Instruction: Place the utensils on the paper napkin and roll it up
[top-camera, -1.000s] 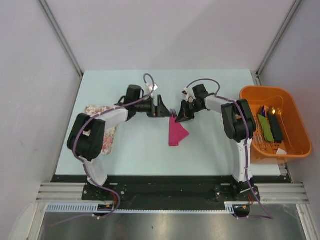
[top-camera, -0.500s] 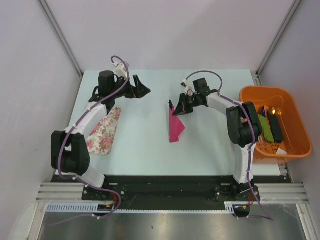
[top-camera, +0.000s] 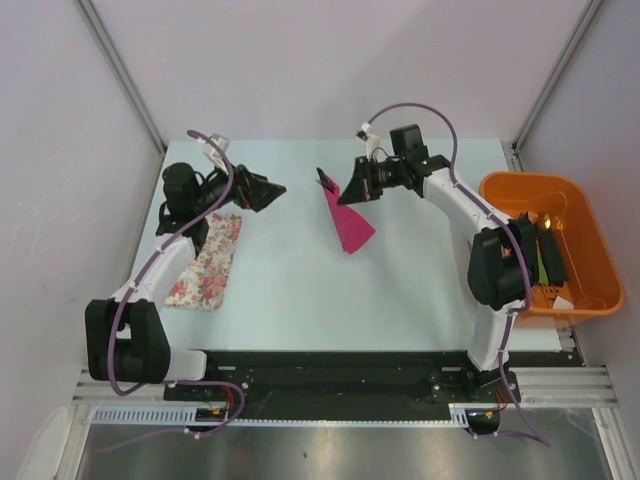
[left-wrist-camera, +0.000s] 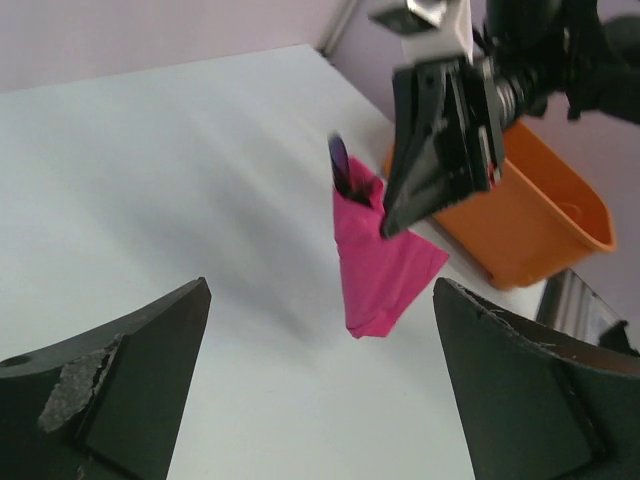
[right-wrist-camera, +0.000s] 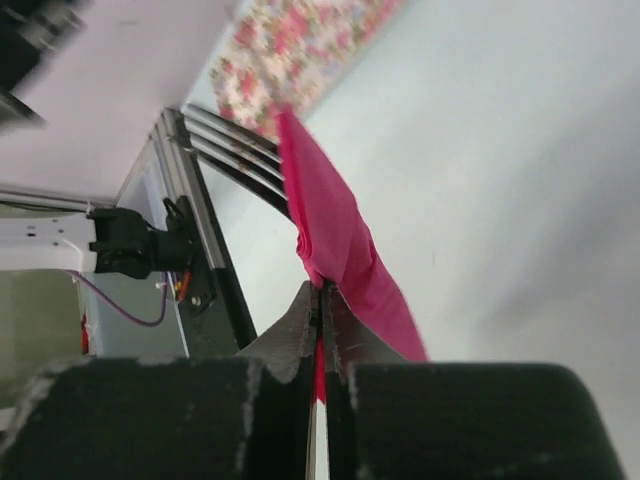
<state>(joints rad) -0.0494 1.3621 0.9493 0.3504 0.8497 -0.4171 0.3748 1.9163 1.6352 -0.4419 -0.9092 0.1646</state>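
The magenta paper napkin hangs as a folded bundle from my right gripper, which is shut on its upper part above the table's back middle. A dark purple utensil end sticks out of the bundle's top; it also shows in the left wrist view. A fork's tines also stick out. In the right wrist view the napkin is pinched between the closed right gripper. My left gripper is open and empty, well left of the napkin, facing it.
A floral cloth mat lies at the left, under the left arm. An orange tub holding green and black items stands at the right edge. Grey walls close in the table's back and sides.
My left gripper has swung away left, off the napkin. My right gripper has lifted the napkin bundle and carried it a little toward the back.
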